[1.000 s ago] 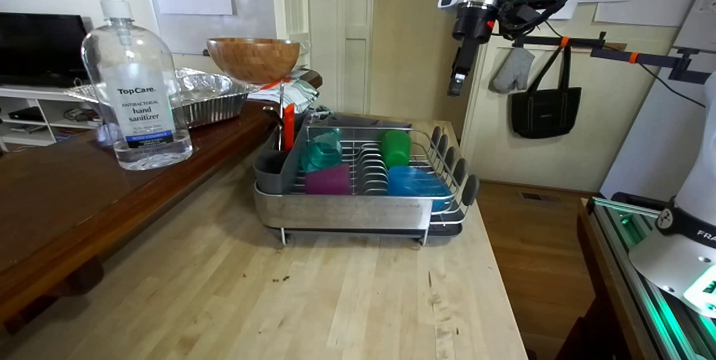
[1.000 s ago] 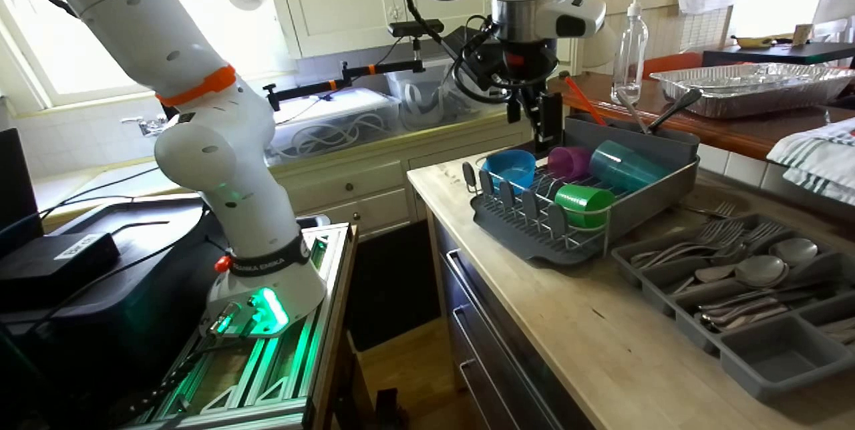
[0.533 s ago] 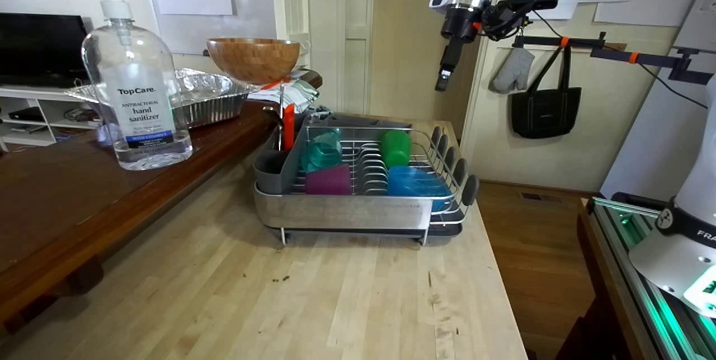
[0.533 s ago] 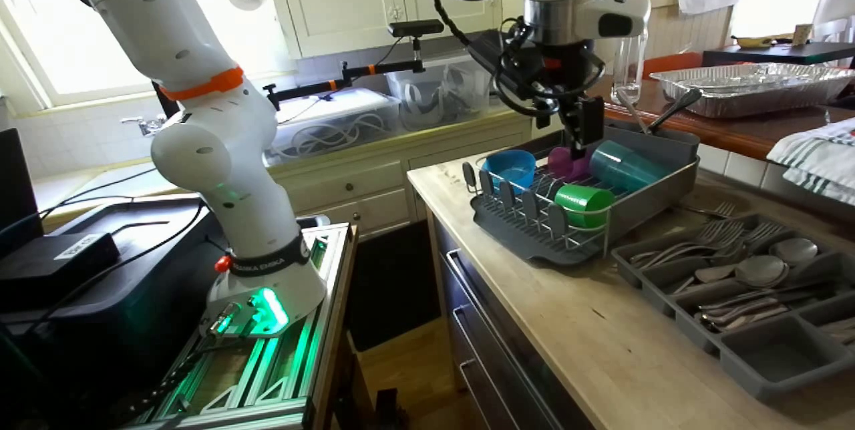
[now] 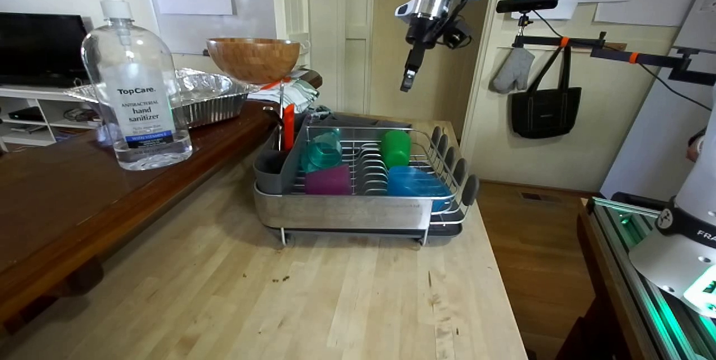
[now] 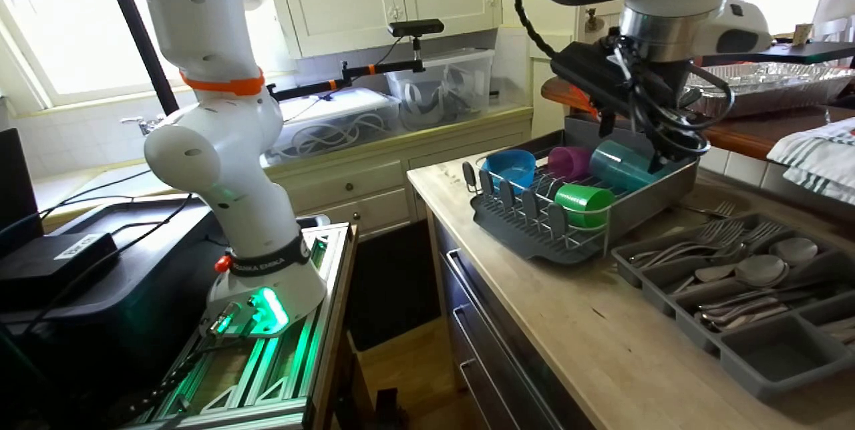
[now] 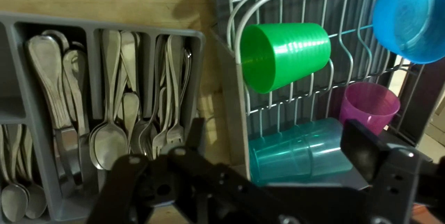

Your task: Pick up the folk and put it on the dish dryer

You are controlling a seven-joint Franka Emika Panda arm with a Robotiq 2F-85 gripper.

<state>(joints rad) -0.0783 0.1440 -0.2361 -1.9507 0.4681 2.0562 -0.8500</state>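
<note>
A silver fork (image 6: 718, 210) lies on the counter between the dish dryer and the cutlery tray in an exterior view. In the wrist view it is mostly hidden, and I cannot make it out clearly. The dish dryer, a silver wire rack with a dark base, shows in both exterior views (image 5: 347, 212) (image 6: 654, 203) and on the right of the wrist view (image 7: 232, 112). My gripper (image 7: 280, 142) is open with its fingers wide apart and nothing between them. It hangs in the air above the dryer's utensil-holder side, and in an exterior view its fingertips (image 5: 409, 80) point down.
The dryer holds a green cup (image 7: 286, 55), a blue bowl (image 7: 410, 18), a purple cup (image 7: 370, 104) and a teal cup (image 7: 300, 152). A grey cutlery tray (image 6: 775, 356) full of silverware stands beside it. Utensils (image 5: 288, 125) stick up from the holder. A sanitizer bottle (image 5: 140, 103) stands on the raised ledge.
My gripper has moved across above the dryer, leftward in one exterior view and rightward in the other, toward the cutlery tray side. The objects have not moved.
</note>
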